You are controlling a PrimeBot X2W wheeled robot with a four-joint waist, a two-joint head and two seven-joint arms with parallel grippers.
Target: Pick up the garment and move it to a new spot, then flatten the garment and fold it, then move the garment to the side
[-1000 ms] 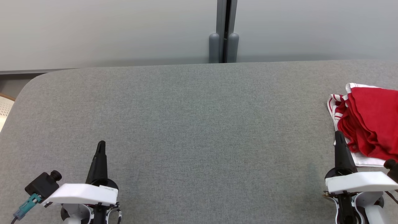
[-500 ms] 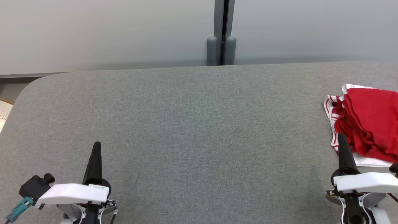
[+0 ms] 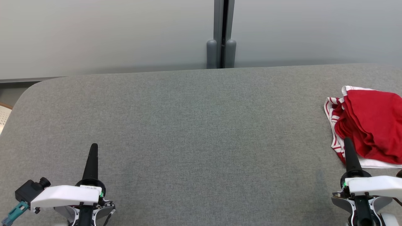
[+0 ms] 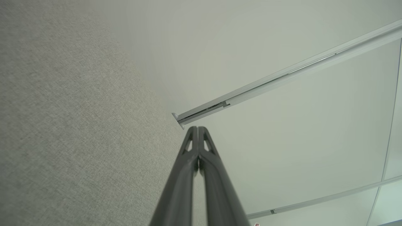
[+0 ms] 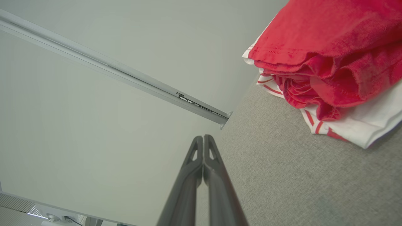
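The garment (image 3: 370,125) is a folded red cloth with white, red-striped edging, stacked in layers at the far right of the grey table (image 3: 194,131). It also lies at the upper right in the right wrist view as the garment (image 5: 329,56). My right gripper (image 3: 347,141) is shut and empty, its tip just in front of the garment's near left edge. The right gripper (image 5: 203,138) has its fingers pressed together. At the lower left my left gripper (image 3: 93,147) is shut and empty, far from the garment. The left gripper (image 4: 198,129) likewise has its fingers together.
A pale wall with a grey vertical post (image 3: 221,34) stands behind the table's far edge. The table's rounded left corner (image 3: 22,94) drops off to the floor, where a pale chair edge (image 3: 3,114) peeks in.
The whole picture has shifted left and down, so the camera moved. Both grippers sit slightly lower in view and stay shut. The garment lies as before.
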